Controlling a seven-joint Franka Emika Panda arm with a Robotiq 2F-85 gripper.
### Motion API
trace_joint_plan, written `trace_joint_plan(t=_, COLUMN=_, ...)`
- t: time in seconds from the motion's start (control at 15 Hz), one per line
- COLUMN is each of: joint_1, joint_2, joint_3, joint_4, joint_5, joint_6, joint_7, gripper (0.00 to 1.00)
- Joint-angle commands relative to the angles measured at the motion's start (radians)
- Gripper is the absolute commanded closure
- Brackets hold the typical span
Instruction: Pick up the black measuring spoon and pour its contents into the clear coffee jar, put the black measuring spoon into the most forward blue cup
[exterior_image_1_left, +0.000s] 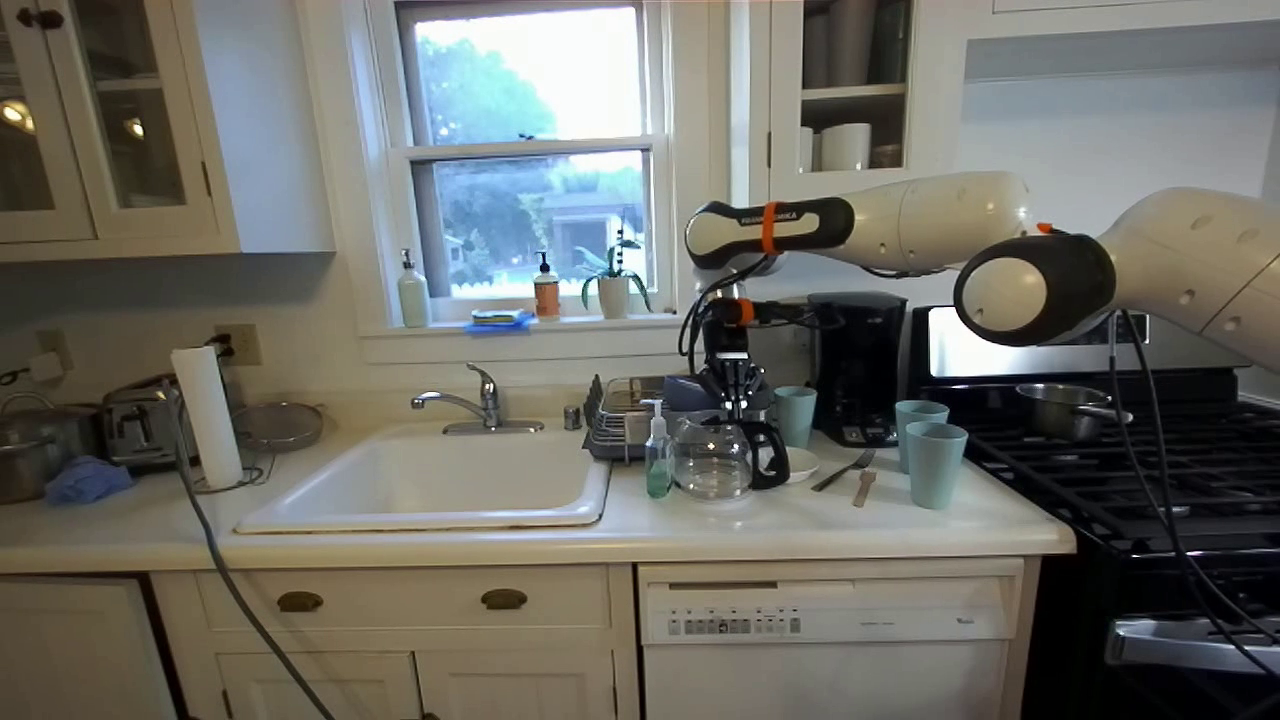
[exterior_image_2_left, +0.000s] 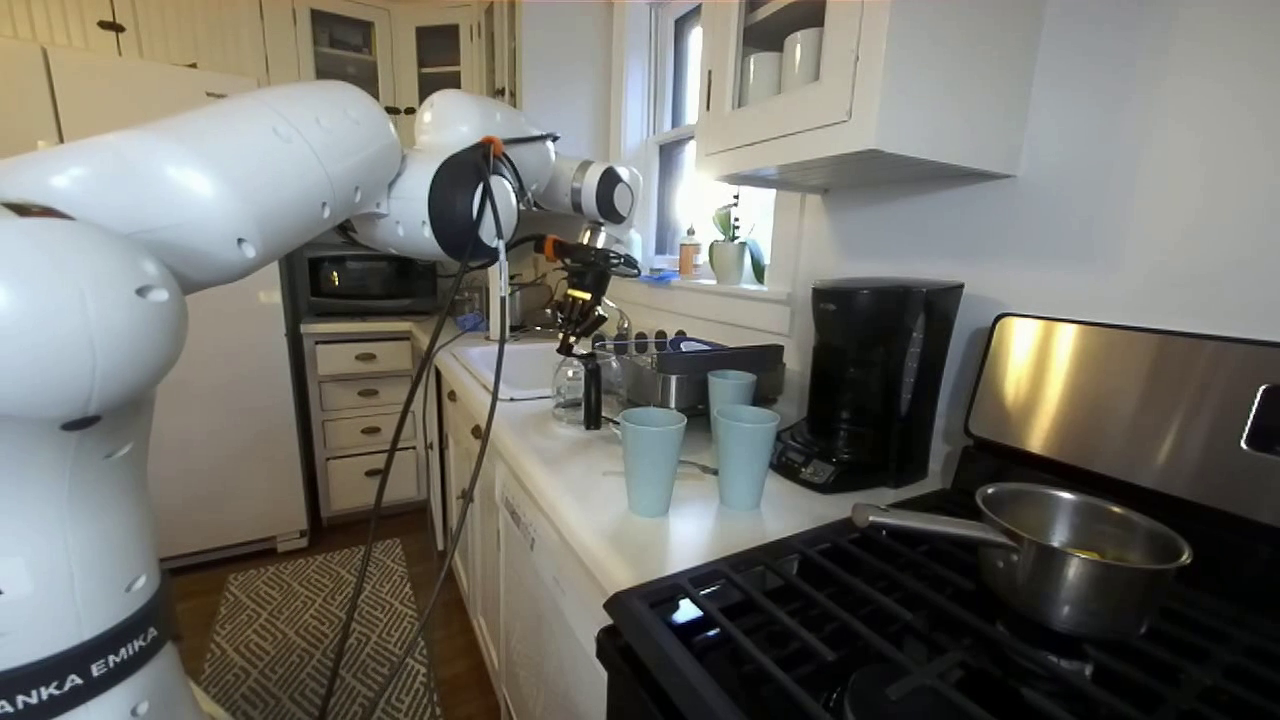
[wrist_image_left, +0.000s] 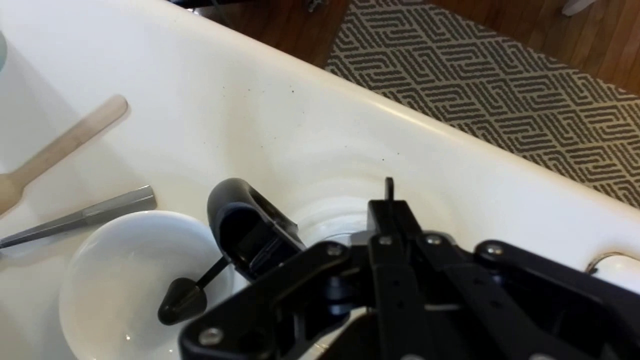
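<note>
Well, I am hemmed in: in an exterior view a soap pump bottle (exterior_image_1_left: 658, 462) stands just beside the clear coffee jar (exterior_image_1_left: 705, 468), at nine o'clock of it, and a dish rack (exterior_image_1_left: 625, 428) sits toward ten. In the wrist view the jar's looped black handle (wrist_image_left: 240, 200), at nine o'clock from my fingers (wrist_image_left: 381, 217), stands between me and the black measuring spoon (wrist_image_left: 182, 301). Beyond, at nine to ten o'clock, a wooden utensil (wrist_image_left: 72, 140) and a grey-handled piece of cutlery (wrist_image_left: 115, 206) lie on the white, dark-flecked counter (wrist_image_left: 200, 65). The jar is squat, round, see-through glass; the white bowl (wrist_image_left: 120, 250) is smooth. My fingers are pressed together just over the jar's top; a thin black sliver (wrist_image_left: 389, 187) shows at their seam, and I cannot tell whether I am pinching it. From them, the spoon's cone-shaped head lies at about eight o'clock, over the bowl, its slim stem lost from sight at the handle. The most forward blue cup (exterior_image_1_left: 937, 472), a plain tapered tumbler, stands upright toward four o'clock from me in an exterior view, a second blue cup (exterior_image_1_left: 916, 411) close behind it at eleven.
</note>
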Motion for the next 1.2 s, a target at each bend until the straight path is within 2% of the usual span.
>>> trace_joint_plan(t=0.0, joint_1=0.049, joint_2=-0.007, joint_3=-0.038, joint_4=0.029, joint_5=-0.073, joint_6=-0.041, joint_7=-0.002, gripper=0.99)
trace_joint_plan(t=1.13, joint_1=0.213, joint_2=-0.011, joint_3=-0.175, joint_4=0.043, joint_5=-0.359, joint_6=-0.022, joint_7=-0.08, gripper=0.99)
